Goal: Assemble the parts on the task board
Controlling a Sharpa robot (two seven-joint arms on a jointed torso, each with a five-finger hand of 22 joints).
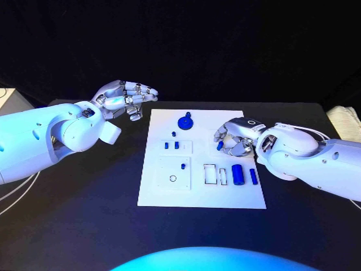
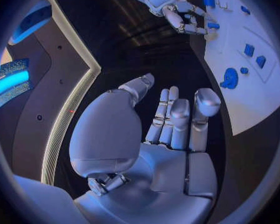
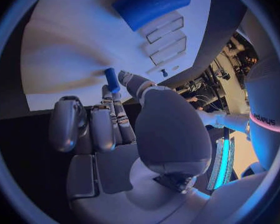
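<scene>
Right hand: the right hand (image 1: 233, 137) hovers over the task board's (image 1: 202, 195) right edge, fingers (image 3: 129, 79) open around a small blue peg (image 3: 112, 80).
Peg axis: long axis sticks out past the fingertips towards the board.
Left hand: the left hand (image 1: 125, 97) hangs above the black counter (image 1: 83, 220) just off the board's far-left corner, fingers loosely curled in, holding nothing.
Board parts: a blue cylinder (image 1: 238, 175) lies near the board's right side, long axis near-to-far; a blue round part (image 1: 185, 121) sits at the far end.
</scene>
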